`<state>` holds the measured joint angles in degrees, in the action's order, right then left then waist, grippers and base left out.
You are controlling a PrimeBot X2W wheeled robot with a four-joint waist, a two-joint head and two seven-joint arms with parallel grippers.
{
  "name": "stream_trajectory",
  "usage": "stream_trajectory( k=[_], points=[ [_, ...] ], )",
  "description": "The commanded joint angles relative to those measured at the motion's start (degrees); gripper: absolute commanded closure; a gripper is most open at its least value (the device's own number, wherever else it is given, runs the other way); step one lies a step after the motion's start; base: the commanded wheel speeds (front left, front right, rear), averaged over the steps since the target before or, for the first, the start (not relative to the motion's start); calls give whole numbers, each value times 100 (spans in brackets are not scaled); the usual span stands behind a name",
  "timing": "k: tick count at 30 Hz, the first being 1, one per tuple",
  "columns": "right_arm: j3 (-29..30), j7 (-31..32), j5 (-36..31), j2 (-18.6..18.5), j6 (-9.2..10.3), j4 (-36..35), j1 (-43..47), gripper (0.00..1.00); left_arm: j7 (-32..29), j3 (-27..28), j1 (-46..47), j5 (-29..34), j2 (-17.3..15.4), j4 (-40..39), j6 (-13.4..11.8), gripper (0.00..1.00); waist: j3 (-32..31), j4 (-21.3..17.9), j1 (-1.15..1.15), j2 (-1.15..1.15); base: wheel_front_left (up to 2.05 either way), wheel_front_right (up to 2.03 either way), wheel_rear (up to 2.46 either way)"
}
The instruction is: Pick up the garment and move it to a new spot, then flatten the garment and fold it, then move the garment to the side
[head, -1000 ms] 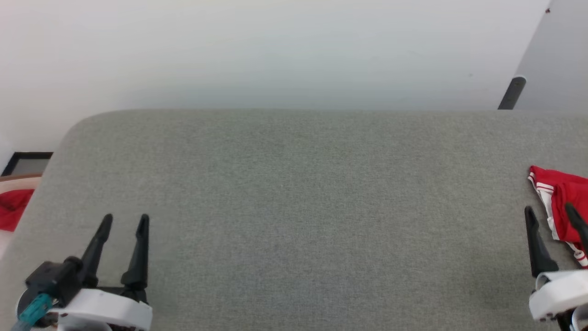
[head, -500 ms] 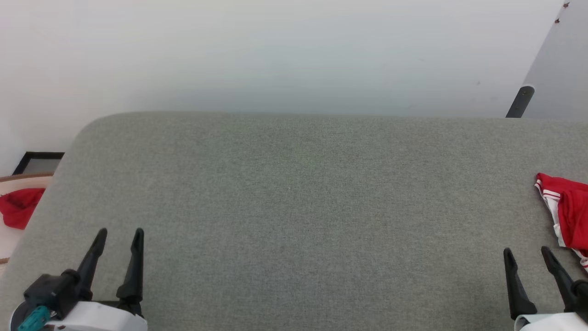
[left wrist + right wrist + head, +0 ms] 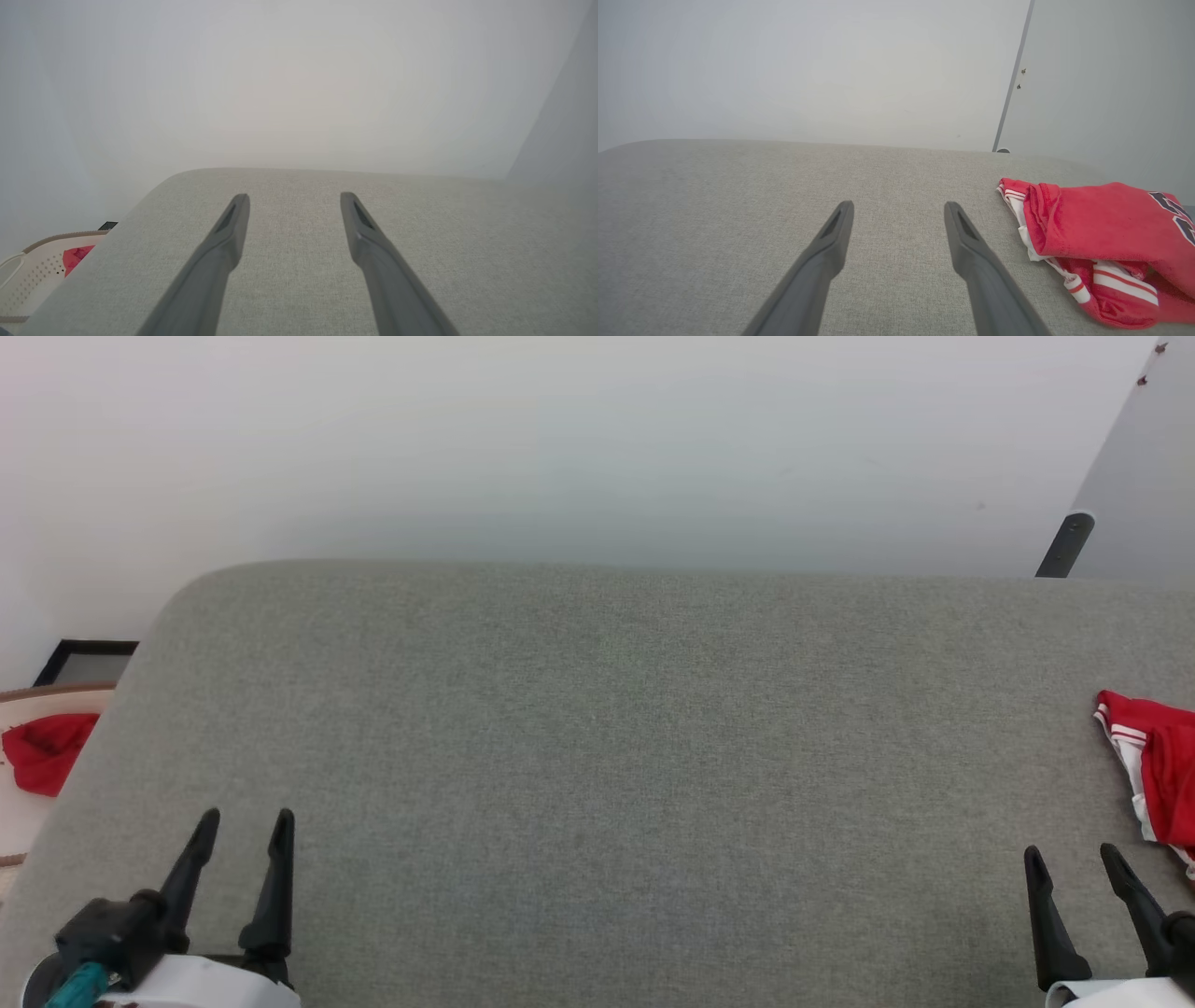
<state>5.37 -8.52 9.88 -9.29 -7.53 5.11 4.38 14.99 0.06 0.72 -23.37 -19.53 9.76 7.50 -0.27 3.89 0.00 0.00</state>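
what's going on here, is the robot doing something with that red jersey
Nothing is being handled right now. The robot's left gripper and right gripper hover over the grey padded table, fingers spread and empty. The garment, a red jersey with white striped trim, lies in a bundle at the table's right edge, just beyond the right gripper and apart from it. A small red cloth sits in a basket off the table's left end.

Dark characters [image 3: 1164,202] outlined in white cross the red panel of the garment [image 3: 1101,219], at its far right end, where the edge of the right wrist view cuts them off. Too little of them shows to make out any letter or number. Nothing else around the garment carries readable writing.
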Motion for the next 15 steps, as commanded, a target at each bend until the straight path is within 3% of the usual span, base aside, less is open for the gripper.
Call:
stream_trajectory(
  k=[1, 2, 6, 15],
  points=[
    [9, -20, -28, 3, 9, -9, 87, 0, 17, 12, -47, 100, -7, 11, -2, 0, 5, 6, 0, 0, 0, 0, 0],
    [-1, 1, 2, 5, 0, 17, -1, 100, -3, 0, -10, 54, 12, 29, -1, 100, 4, 6, 0, 0, 0, 0, 0],
    [-19, 33, 13, 99, 0, 251, 7, 100, -38, -69, -132, 30, 202, 237, 0, 100, 4, 6, 0, 0, 0, 0, 0],
    [18, 231, 1007, 166, 1, 350, -143, 100, -295, 20, -47, -814, 385, 264, -1, 100, 7, -23, 0, 0, 0, 0, 0]
  ],
)
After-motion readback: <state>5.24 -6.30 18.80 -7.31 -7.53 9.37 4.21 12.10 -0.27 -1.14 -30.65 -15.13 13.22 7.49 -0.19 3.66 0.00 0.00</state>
